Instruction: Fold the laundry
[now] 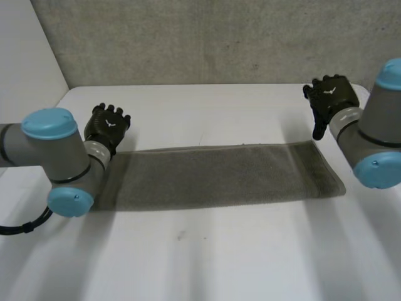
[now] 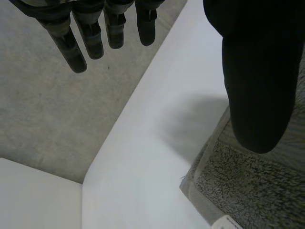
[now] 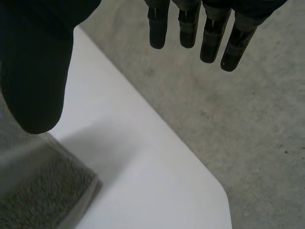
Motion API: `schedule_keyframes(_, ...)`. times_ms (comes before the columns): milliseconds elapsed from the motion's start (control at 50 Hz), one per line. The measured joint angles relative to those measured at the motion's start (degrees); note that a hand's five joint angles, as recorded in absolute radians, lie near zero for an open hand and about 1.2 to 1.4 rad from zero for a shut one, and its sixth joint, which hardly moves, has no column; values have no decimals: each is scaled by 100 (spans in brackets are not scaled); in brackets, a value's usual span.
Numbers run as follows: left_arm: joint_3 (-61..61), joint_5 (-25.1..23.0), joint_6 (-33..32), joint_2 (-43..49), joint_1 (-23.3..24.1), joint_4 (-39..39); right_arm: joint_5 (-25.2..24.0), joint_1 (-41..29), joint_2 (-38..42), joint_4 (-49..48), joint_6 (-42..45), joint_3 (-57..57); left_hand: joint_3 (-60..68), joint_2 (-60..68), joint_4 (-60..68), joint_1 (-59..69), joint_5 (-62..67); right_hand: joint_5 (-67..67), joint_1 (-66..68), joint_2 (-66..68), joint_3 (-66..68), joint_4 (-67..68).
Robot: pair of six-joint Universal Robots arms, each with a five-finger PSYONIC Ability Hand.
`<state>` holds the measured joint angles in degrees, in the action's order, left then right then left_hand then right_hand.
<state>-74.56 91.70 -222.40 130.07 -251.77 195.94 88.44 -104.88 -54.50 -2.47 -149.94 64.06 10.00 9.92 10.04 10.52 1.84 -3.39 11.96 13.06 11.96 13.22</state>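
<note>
Black, straight fingers (image 2: 71,47) show the left hand (image 1: 108,125) released and holding nothing; its thumb hangs over the near-end corner of the grey towel (image 1: 219,175), with the fingers reaching past the towel's far edge. The right hand (image 1: 331,100) is likewise slack and empty, poised just beyond the towel's far corner at the opposite end, thumb above that corner. The towel lies flat on the white table (image 1: 219,263) as a long, narrow strip; its long axis runs straight from one hand to the other, so each hand has its own end of the towel beneath it and neither is nearer the middle. Judging by this, the coming fold likely turns on that axis: one end carried along the towel's length onto the other; both hands must first drop onto their corners and pinch.
</note>
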Motion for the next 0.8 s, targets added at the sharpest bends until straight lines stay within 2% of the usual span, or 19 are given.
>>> schedule_keyframes(80,-381,-8,108,-401,0,12,-141,42,-428,31,-159,418,-23,-22,-22,-30,-17,7,0,0,0,0)
schedule_keyframes(160,-1312,-39,547,-1294,12,116,-502,353,-1018,339,-246,1335,-24,-36,-33,-41,-21,9,0,0,11,1)
schedule_keyframes(280,-2124,-68,1150,-1963,46,335,-900,758,-1142,677,-207,2115,-25,-41,-39,-41,-21,-657,538,678,817,703)
schedule_keyframes(320,-2124,-68,1150,-1963,46,335,-900,758,-1142,677,-207,2115,-25,-41,-39,-41,-21,-657,538,678,817,703)
schedule_keyframes(400,-2551,-75,1546,-2194,69,534,-1278,1093,-873,406,-28,2620,-50,-42,-39,-41,-21,-1463,1301,1602,1707,1588)
schedule_keyframes(420,-2551,-75,1546,-2194,69,534,-1278,1093,-873,406,-28,2620,-50,-42,-39,-41,-21,-1463,1301,1602,1707,1588)
schedule_keyframes(440,-2602,-75,1593,-2203,75,572,-1328,1143,-759,272,63,2673,-50,-42,-39,-41,-21,-2014,1789,2178,2296,2168)
schedule_keyframes(580,-2638,-74,1618,-2188,100,620,-1345,1207,-389,-16,443,2667,-50,-42,-38,-41,-21,-2336,2093,2526,2653,2511)
schedule_keyframes(720,-2621,-74,1603,-2179,99,622,-1288,1248,-189,-108,583,2566,-50,-42,-39,-41,-22,-5141,4111,5365,5461,5373)
schedule_keyframes(800,-2623,-74,1603,-2181,99,622,-1122,1384,-224,-245,628,2507,-50,-42,-39,-41,-21,-5196,4132,5396,5533,5488)
